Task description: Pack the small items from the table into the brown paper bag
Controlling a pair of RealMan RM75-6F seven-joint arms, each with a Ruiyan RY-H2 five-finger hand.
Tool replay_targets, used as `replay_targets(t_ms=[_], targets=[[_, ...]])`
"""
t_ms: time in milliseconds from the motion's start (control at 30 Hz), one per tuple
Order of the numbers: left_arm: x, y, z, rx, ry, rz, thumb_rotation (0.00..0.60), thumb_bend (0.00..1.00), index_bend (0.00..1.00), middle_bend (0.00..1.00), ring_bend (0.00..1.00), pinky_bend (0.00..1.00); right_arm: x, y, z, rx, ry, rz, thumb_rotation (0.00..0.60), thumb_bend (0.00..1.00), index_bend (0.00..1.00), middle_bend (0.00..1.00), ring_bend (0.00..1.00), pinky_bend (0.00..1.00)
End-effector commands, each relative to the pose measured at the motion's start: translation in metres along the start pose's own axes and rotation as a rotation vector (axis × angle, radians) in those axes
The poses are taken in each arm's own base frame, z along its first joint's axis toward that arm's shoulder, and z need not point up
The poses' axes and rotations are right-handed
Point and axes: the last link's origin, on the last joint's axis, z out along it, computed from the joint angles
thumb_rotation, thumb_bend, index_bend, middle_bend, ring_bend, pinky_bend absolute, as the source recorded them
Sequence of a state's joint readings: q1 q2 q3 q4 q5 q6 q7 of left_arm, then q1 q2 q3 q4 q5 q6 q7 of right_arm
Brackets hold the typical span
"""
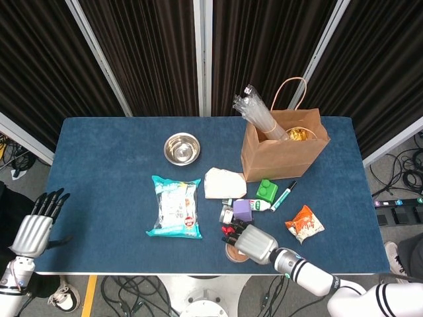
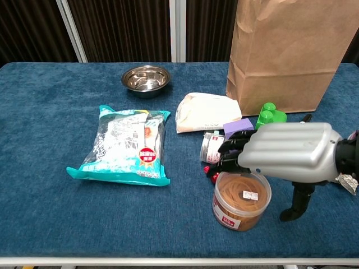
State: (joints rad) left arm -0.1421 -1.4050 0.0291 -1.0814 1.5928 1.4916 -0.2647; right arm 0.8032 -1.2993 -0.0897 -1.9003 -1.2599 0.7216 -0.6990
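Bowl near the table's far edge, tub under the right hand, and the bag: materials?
Bowl: likely stainless steel, shiny with mirror-like glints. Tub: clear plastic, what look like rubber bands showing through its wall. Bag: brown kraft paper, matte and creased, with a cord-like handle. The right hand hovers over the tub.

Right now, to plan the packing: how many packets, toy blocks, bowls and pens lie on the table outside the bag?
Packets: 3 (teal packet, white packet, orange packet)
Blocks: 2 (green block, purple block)
Bowls: 1 (steel bowl)
Pens: 1 (pen)
Total: 7
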Motion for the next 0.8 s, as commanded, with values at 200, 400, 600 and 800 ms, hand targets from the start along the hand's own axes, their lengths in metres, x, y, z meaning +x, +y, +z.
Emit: replay_targets(t_ms=[200, 400, 600, 800], targets=[[-0.001, -0.002, 0.0, -0.002, -0.008, -0.002, 0.6, 0.06, 0.1, 0.07, 0.0, 0.05, -0.003, -0.006, 0.006, 0.008, 0.009, -0.016, 0.6, 0.0, 0.22, 0.21, 0.09, 0.01], [-0.001, -0.002, 0.001, -0.004, -0.004, -0.003, 0.6, 0.06, 0.1, 0.07, 0.0, 0.05, 0.001, -0.006, 0.007, -0.018, 0.07, -0.028, 0.6, 0.01, 0.43, 0.36, 0.23, 0.11], [-0.002, -0.003, 0.0, -0.002, -0.004, -0.002, 0.6, 0.06, 0.1, 0.07, 0.0, 0.05, 0.004, -0.005, 0.006, -0.033, 0.092, -0.029, 0.6, 0.08, 0.52, 0.42, 0.29, 0.15], [0.0, -0.003, 0.001, -0.003, -0.002, -0.003, 0.6, 0.06, 0.1, 0.07, 0.0, 0.05, 0.05, 0.0, -0.005, -0.064, 0.251, -0.015, 0.6, 0.1, 0.53, 0.42, 0.29, 0.15]])
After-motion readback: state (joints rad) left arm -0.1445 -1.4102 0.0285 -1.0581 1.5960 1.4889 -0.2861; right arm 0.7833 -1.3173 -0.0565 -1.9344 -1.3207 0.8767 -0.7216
